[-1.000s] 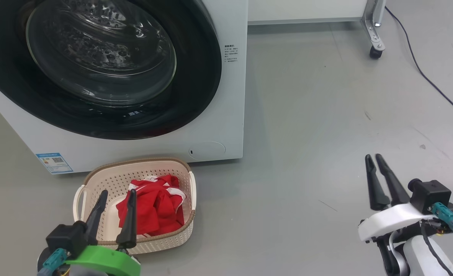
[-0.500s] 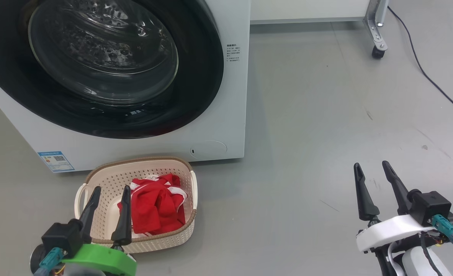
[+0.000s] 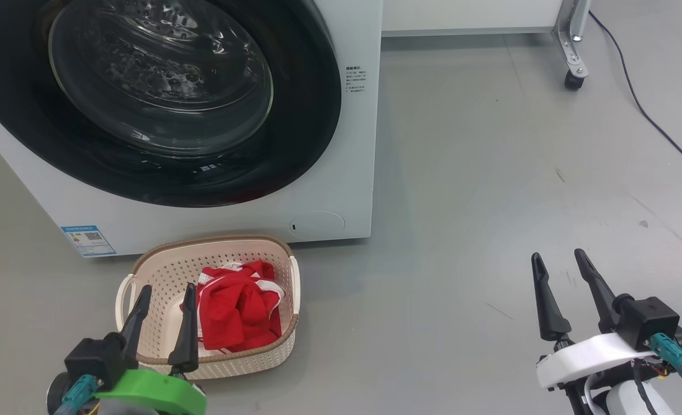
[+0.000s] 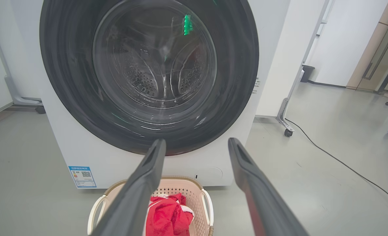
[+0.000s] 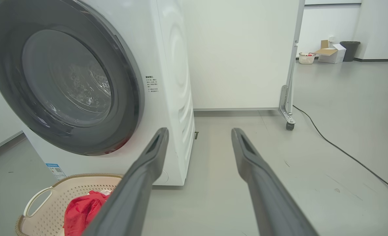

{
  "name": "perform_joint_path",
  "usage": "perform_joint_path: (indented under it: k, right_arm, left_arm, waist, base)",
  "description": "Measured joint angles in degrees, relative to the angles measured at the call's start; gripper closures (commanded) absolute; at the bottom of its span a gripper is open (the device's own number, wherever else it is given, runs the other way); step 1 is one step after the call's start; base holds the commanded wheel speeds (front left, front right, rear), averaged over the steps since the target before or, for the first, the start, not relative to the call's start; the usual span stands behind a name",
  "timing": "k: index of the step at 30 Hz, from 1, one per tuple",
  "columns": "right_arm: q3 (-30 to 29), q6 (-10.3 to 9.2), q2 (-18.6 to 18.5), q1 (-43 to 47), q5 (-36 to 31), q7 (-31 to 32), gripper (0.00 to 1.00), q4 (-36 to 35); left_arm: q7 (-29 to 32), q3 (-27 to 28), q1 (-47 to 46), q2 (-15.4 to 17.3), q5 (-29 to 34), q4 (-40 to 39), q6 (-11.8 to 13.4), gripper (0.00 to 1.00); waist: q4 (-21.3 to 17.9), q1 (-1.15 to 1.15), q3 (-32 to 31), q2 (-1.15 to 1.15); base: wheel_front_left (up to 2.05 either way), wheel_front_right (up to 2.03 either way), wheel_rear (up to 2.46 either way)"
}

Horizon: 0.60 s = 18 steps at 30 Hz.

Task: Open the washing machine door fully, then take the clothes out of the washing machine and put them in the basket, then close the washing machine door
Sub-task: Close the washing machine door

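Right claw (image 3: 557, 256): released, fingers spread; a second ago they were pinched together.
Left claw (image 3: 168, 288): released, near the basket (image 3: 214, 241).
Clothes (image 3: 234, 314): lying in the basket.
Washing machine door (image 3: 162, 98): shut; task looks finished.

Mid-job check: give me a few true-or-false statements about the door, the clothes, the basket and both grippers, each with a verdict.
1. The washing machine door is shut. True.
2. The basket stands on the floor in front of the washing machine. True.
3. The clothes are inside the washing machine. False: they lie in the basket.
4. The right gripper holds the clothes. False: it is open and empty.
5. The left gripper is open. True.
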Motion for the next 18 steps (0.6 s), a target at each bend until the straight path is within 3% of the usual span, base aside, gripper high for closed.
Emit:
perform_joint_path:
  k: [18]
  right_arm:
    - [0.0, -0.08, 0.1, 1.3, -0.6, 0.0, 0.00, -1.6]
  left_arm:
    - [0.0, -0.3, 0.4, -0.4, -2.3, 0.8, 0.0, 0.00]
  waist:
    - [0.4, 0.00, 0.6, 0.00]
  base:
    - [0.00, 0.00, 0.00]
